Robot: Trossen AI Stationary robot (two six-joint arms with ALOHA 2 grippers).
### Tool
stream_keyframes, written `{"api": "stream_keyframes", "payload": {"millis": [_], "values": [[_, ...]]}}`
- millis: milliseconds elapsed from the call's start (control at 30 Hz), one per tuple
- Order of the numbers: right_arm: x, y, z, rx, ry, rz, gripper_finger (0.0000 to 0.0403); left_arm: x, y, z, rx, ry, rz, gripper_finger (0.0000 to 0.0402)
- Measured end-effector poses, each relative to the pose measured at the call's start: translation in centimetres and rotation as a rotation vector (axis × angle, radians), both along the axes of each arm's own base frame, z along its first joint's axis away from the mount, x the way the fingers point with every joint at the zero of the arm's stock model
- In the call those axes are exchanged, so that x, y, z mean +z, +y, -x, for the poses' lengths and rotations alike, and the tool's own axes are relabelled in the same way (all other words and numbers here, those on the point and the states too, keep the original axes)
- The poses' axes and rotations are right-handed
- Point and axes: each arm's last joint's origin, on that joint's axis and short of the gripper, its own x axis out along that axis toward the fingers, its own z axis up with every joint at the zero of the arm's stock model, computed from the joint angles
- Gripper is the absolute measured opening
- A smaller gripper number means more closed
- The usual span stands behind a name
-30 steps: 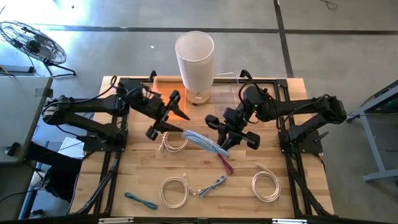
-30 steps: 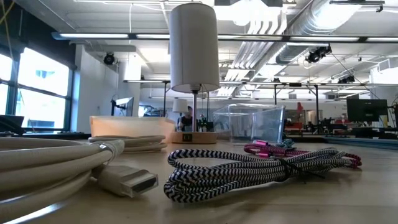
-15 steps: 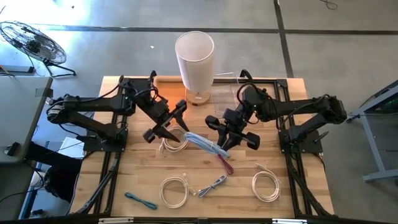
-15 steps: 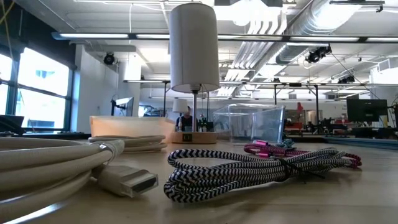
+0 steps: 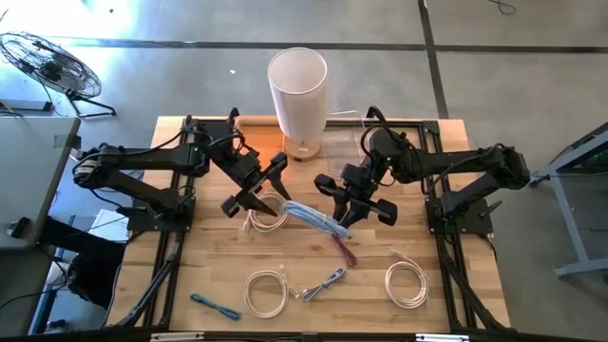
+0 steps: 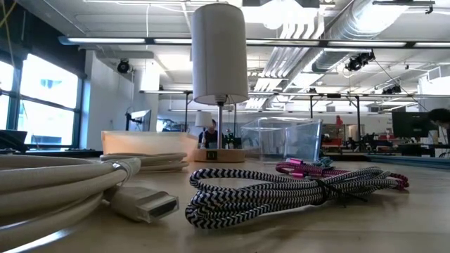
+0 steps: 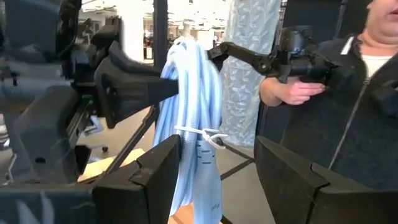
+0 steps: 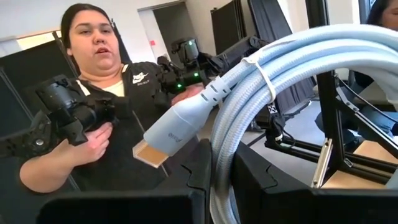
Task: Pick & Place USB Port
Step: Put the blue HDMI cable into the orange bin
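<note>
Change: the left gripper (image 5: 269, 186) is seen to have swung from near the orange tray (image 5: 249, 133) toward the middle of the surface (image 5: 171, 275), ending just beside the light blue USB cable (image 5: 309, 218); the right arm is unchanged.
Meaning: a handover or a two-arm hold of the bundle is judged to be in preparation; no placing is yet done.
Right gripper (image 5: 344, 211): fingers are clenched on the light blue USB cable, which is held up above the surface centre.
Left gripper state: fingers are spread wide and empty, with the bundle seen between them in the left wrist view (image 7: 189, 143).
Wrist views only: the cable tie and the plug (image 8: 177, 132) are shown close up, and a person holding controller handles (image 8: 93, 118) is seen behind.
Low view only: a braided black-and-white cable (image 6: 281, 193), a white cable (image 6: 77, 179) and the lamp (image 6: 219, 63) are shown; neither gripper is seen there.
</note>
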Motion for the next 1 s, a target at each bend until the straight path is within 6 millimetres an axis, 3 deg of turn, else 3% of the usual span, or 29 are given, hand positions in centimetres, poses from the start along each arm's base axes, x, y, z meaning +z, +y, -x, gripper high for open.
{"api": "stream_keyframes", "payload": {"millis": [567, 733, 900, 1000], "values": [[-0.23, -0.05, -0.17, -0.019, 0.006, 0.005, 0.003, -0.34, 0.84, -0.54, 0.136, -0.054, -0.078, 0.0198], [-0.31, -0.06, -0.17, -0.016, 0.015, 0.006, 0.003, -0.43, 0.77, -0.56, 0.136, -0.075, -0.116, 0.0153], [-0.31, -0.08, -0.17, -0.013, 0.015, 0.006, 0.003, -0.43, 0.77, -0.55, 0.137, -0.126, -0.181, 0.0073], [-0.37, -0.24, -0.18, -0.02, 0.024, 0.005, 0.003, -0.45, 0.75, -0.54, 0.135, -0.183, -0.253, 0.0064]]}}
